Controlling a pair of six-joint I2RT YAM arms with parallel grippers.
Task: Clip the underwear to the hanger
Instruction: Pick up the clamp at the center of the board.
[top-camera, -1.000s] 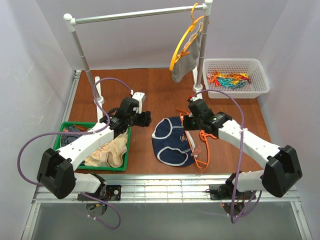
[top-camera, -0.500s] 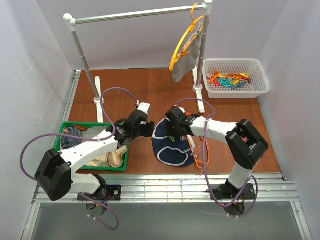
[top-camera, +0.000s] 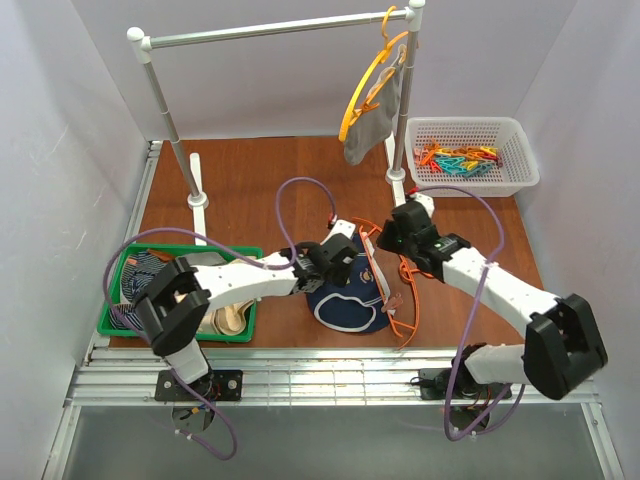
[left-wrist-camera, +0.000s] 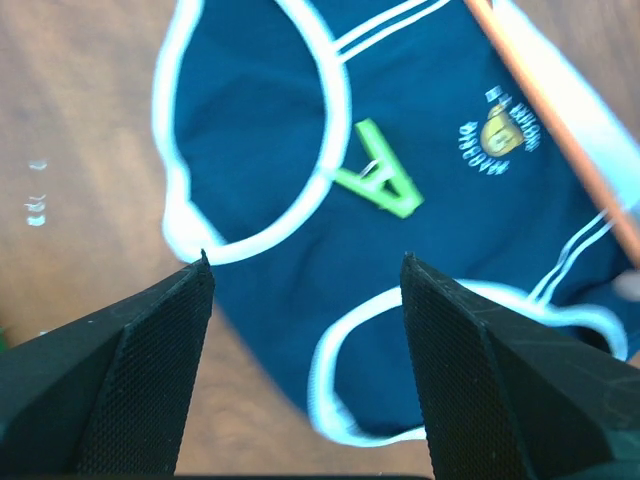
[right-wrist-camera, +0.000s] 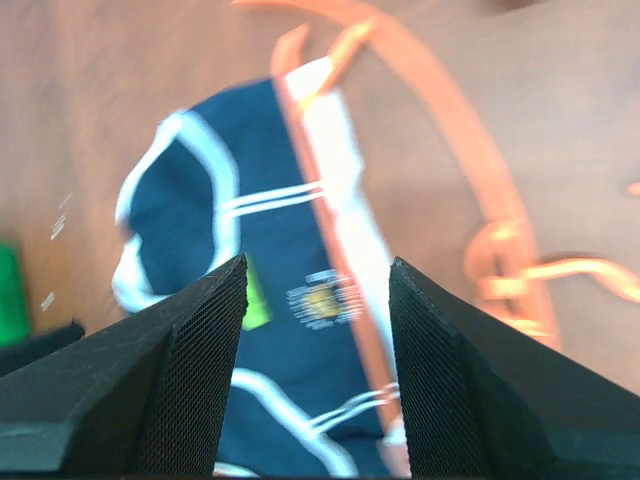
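The navy blue underwear (top-camera: 345, 295), soft knit fabric edged in thin white piping, lay mostly flat on the brown wood-grain table (top-camera: 250, 180), toward 6 o'clock in the top view. A small lime-green plastic clothespin (left-wrist-camera: 382, 182) sat on the cloth; whether it gripped the fabric could not be told. The thin red-orange plastic hanger (right-wrist-camera: 465, 130), an open curved frame, lay at the underwear's 3 o'clock, with one straight bar lying along the white waistband.

The left arm stretched low from its base at 7 o'clock toward 3 o'clock. The left gripper (left-wrist-camera: 305, 265) pointed down over the underwear's upper half, its black cross-hatched pads (left-wrist-camera: 160, 350) spread wide with nothing between them. The right arm ran from 5 o'clock toward 11 o'clock. The right gripper (right-wrist-camera: 315, 275) hung above the hanger's far end, at the underwear's 2 o'clock, with its fingers parted and empty.

A small gold-and-white crest (left-wrist-camera: 500, 135) with curved lettering was printed near the waistband, too blurred to read.

A green plastic crate (top-camera: 240, 250) of folded garments sat at 8 o'clock, and a white lattice basket (top-camera: 525, 165) of coloured clothespins at 2 o'clock.
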